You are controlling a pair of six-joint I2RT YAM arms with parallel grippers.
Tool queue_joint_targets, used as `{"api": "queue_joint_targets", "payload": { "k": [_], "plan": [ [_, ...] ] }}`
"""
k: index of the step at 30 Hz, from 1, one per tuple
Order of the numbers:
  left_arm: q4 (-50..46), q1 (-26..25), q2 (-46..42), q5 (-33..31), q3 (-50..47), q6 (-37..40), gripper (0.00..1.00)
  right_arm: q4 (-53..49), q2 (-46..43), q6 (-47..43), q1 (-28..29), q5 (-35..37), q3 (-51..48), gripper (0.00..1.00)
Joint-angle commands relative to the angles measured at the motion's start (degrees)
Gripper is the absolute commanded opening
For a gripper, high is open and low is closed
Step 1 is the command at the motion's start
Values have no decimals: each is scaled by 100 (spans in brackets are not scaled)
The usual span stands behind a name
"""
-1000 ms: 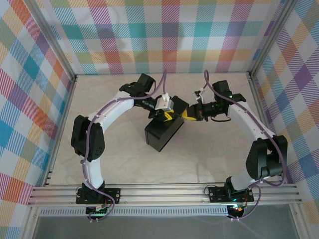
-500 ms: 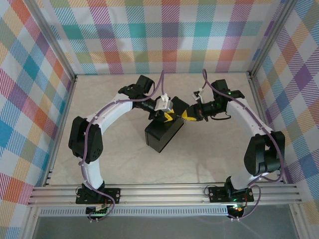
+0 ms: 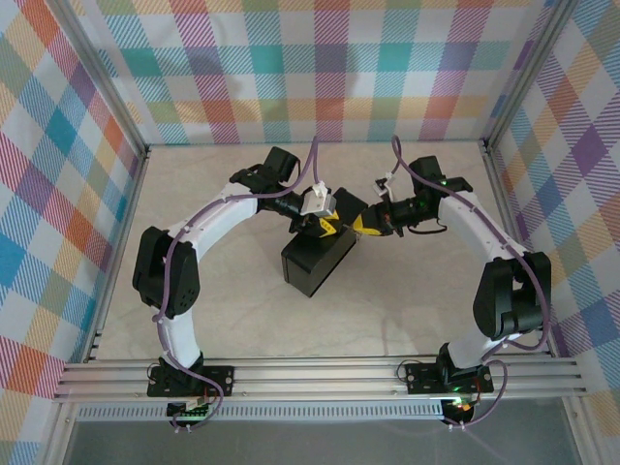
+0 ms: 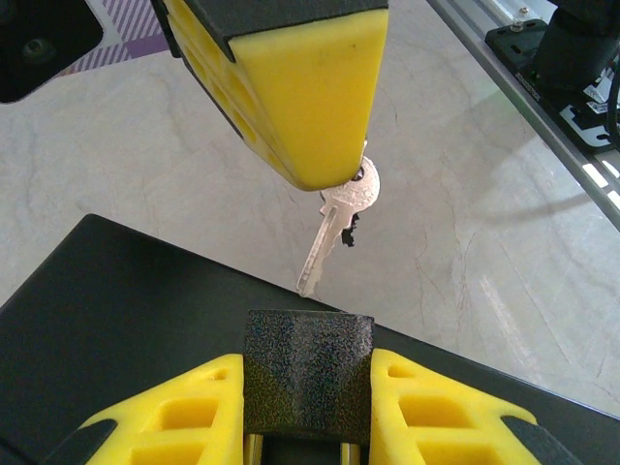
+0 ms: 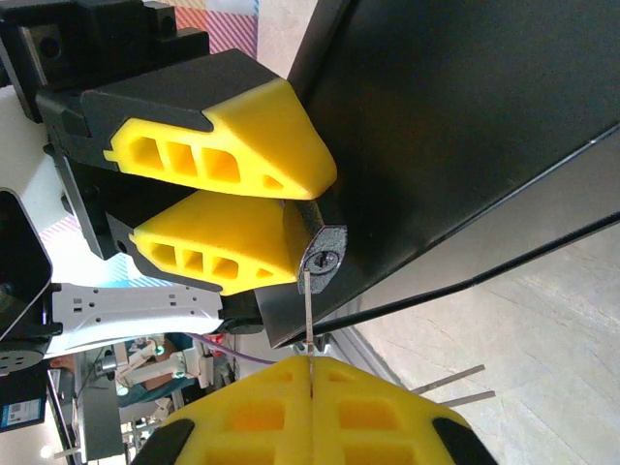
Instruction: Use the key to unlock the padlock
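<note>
Left wrist view first: the left tool (image 4: 308,412) has its yellow fingers pressed in on both flanks of the padlock (image 4: 308,360), a dark speckled block held steady over the dark box (image 4: 116,300). At 12 o'clock from it hangs the key (image 4: 334,228), pinched by its round bow in the right tool (image 4: 329,174), blade slanting down toward 7 o'clock. That pairing makes sense to me: one arm braces the lock so it can't swing, the other brings the key.

Over to the right wrist view: the right tool (image 5: 310,387) is clamped shut on the key (image 5: 308,310), seen edge-on as a thin line running to 12 o'clock. The keyhole face of the padlock (image 5: 325,254) sits just past its tip, a touch toward 1 o'clock, gripped by the left tool (image 5: 291,203). Insertion looks not yet made; I can't tell whether the tip touches the face.

Top view: both tools meet just toward 12 o'clock of the worktop (image 3: 417,310), too small to read lock or key. The shackle is cut off at 6 o'clock in the left wrist view, so how the lock is fastened stays unclear.
</note>
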Motion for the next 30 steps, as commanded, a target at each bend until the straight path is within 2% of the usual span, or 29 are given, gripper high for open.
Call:
{"api": "queue_joint_targets", "payload": {
  "k": [1, 30],
  "plan": [
    [76, 31, -240, 312, -84, -34, 19, 92, 82, 53, -21, -116, -126, 0],
    [384, 29, -353, 162, -251, -242, 19, 664, 6, 345, 76, -478, -320, 0]
  ]
}}
